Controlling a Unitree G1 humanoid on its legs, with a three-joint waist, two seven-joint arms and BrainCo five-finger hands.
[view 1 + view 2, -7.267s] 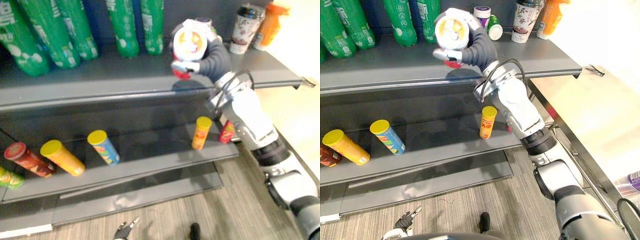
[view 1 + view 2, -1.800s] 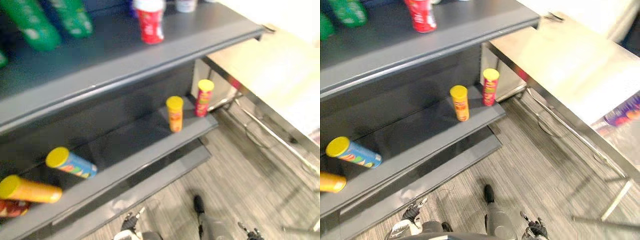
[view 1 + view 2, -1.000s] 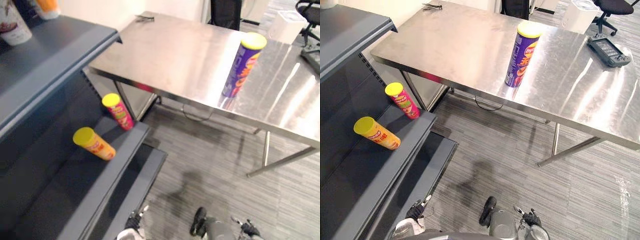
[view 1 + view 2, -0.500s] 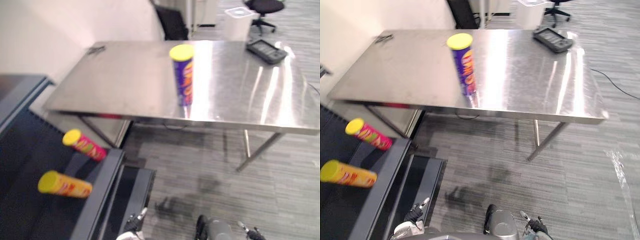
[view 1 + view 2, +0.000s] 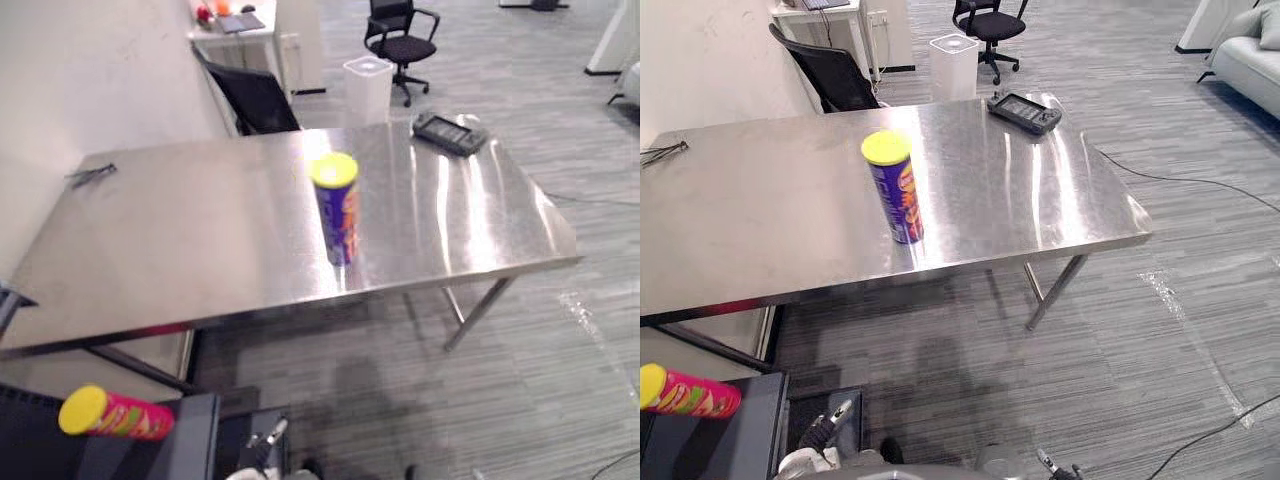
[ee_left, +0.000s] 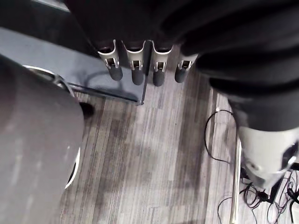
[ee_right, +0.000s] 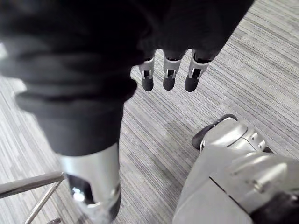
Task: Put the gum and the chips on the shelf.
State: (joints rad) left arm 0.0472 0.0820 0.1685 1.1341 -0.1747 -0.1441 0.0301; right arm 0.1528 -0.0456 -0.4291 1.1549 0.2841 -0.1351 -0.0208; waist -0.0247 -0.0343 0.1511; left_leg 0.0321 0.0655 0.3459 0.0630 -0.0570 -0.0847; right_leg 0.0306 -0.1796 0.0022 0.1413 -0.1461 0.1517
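Left eye view: the camera has swung further off the shelf (image 5: pixel 190 450) since half a second ago, and the worktop (image 5: pixel 200 250) now sits central. The chips can (image 5: pixel 336 208) stands upright on it, well apart from a black device (image 5: pixel 450 132). A pink can (image 5: pixel 115 416) stands on the shelf. Left wrist view: the left robot hand (image 6: pixel 135 70) hangs straight-fingered and empty. Right wrist view: the right robot hand (image 7: pixel 168 77) does likewise.

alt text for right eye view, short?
Purple chips can with a yellow lid, upright near the front edge of a steel table. A black device lies at the far right corner; a pink can sits on a dark shelf, lower left.
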